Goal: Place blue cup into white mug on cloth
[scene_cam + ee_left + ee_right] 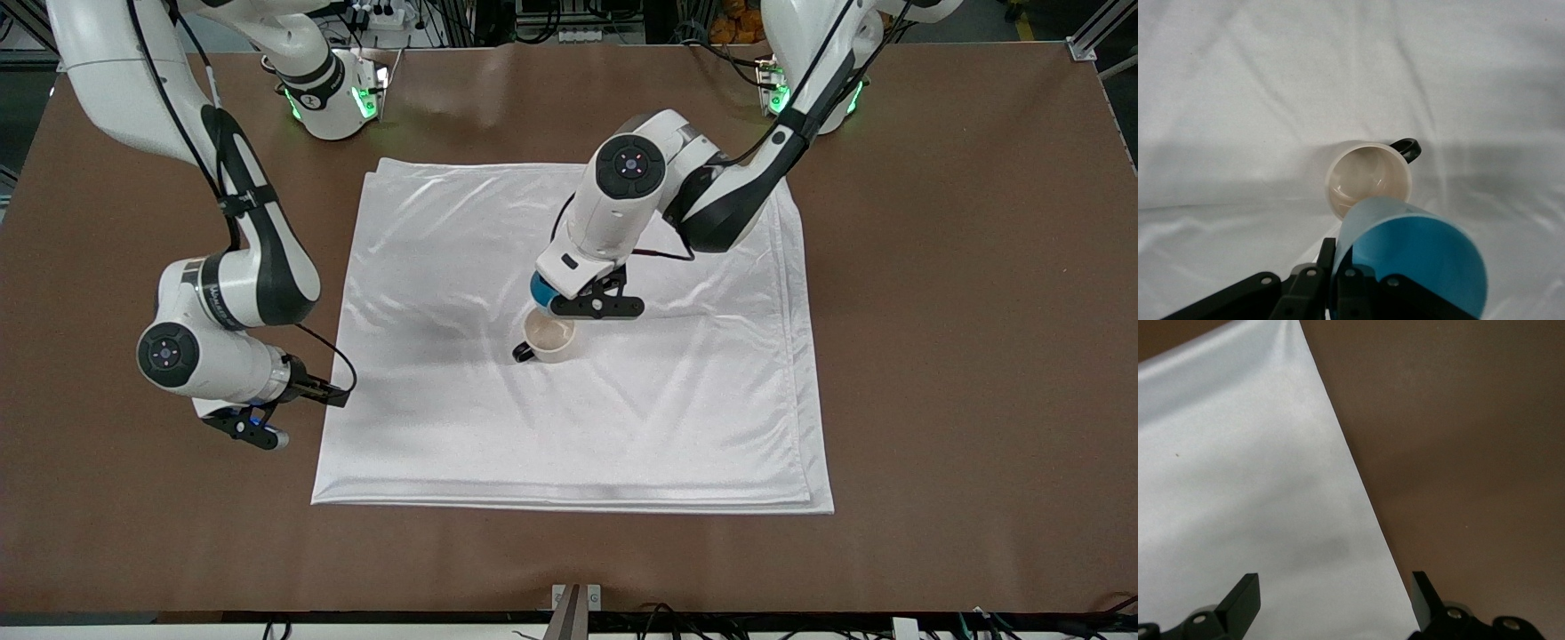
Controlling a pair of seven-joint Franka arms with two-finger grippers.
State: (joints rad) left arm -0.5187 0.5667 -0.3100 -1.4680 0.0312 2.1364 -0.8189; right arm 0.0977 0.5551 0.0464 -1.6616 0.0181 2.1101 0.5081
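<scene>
1. Your left claw (594,298) is clamped on the wall of the small, handleless light-blue tapered cup (1411,257), which it holds in the air above the large shiny white satin cloth (711,400).
2. The off-white cylindrical ceramic mug (549,338) with a small black loop handle stands upright near the middle of that cloth, mouth open and empty in the left wrist view.
3. The relation to watch: the cup hangs just beside the mug's rim, not squarely over it, and its axis is tilted, its bright blue mouth facing the wrist camera instead of straight up. I judge you must centre it over the mug and bring it upright before lowering.
4. Your right claw (253,431) is moving, fingers spread and empty, over the cloth's edge and the brown desk (960,356) at the right arm's end, well apart from the mug.
</scene>
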